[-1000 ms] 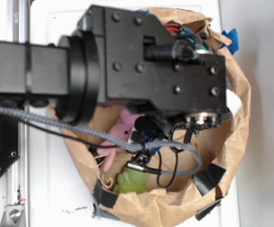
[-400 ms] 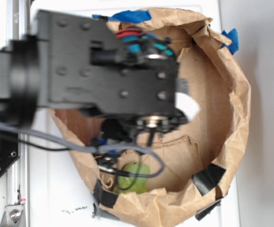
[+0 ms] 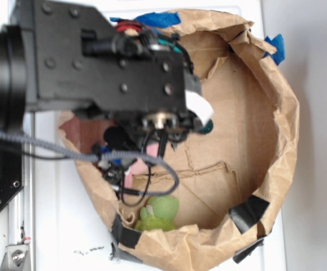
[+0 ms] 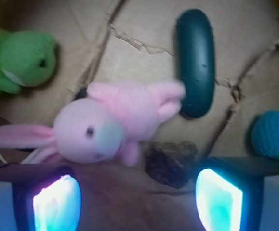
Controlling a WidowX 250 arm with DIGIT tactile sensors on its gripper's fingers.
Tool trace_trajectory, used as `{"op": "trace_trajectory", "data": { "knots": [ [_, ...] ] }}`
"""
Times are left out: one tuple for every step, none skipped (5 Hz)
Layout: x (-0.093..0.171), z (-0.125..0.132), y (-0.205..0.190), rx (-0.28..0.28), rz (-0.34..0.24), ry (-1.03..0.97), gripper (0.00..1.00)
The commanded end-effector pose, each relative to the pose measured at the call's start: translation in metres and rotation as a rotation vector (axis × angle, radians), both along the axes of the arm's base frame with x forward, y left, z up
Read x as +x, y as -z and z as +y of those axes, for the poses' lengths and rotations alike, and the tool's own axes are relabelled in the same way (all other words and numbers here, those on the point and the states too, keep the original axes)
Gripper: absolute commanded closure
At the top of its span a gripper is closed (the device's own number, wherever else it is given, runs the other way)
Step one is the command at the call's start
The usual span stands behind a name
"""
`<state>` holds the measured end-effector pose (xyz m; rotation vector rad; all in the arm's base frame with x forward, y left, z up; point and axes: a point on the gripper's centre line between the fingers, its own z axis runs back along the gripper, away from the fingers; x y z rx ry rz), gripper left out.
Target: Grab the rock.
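So the wrist view is the useful one here. The rock (image 4: 171, 162) is a small, rough, dark brownish lump lying on the brown paper floor of the bag (image 3: 276, 113), low in the frame and between the two gripper (image 4: 137, 201) fingers, closer to the right finger (image 4: 219, 199) than the left one. The fingers are spread well apart with nothing held between them, and neither looks to be touching the rock.

Right up against the rock on its left is the pink plush bunny (image 4: 111, 124); one of its feet seems to touch the rock's edge. Just above the rock lies a smooth dark green oblong piece (image 4: 195, 61), standing lengthwise in the frame. A blue ball (image 4: 273, 135) pokes in at the right edge, and a green plush (image 4: 23, 60) sits in the top left corner.

From the exterior view the arm (image 3: 95, 62) covers most of the bag's left half, so the rock itself is hidden there; only the green plush and a bit of pink show under it
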<state>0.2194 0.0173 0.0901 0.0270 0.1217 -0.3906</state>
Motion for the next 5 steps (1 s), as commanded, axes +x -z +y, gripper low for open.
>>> {"op": "trace_trajectory", "data": {
  "knots": [
    [-0.007,0.018,0.006,-0.003,-0.039,0.001,0.00],
    [-0.003,0.023,0.014,0.012,-0.019,-0.002,0.00],
    [-0.001,0.021,0.023,0.008,-0.016,0.008,0.00],
    [0.006,0.020,0.031,-0.014,-0.064,0.044,0.00],
    [0.021,0.019,0.046,-0.115,-0.112,0.076,0.00]
  ]
}}
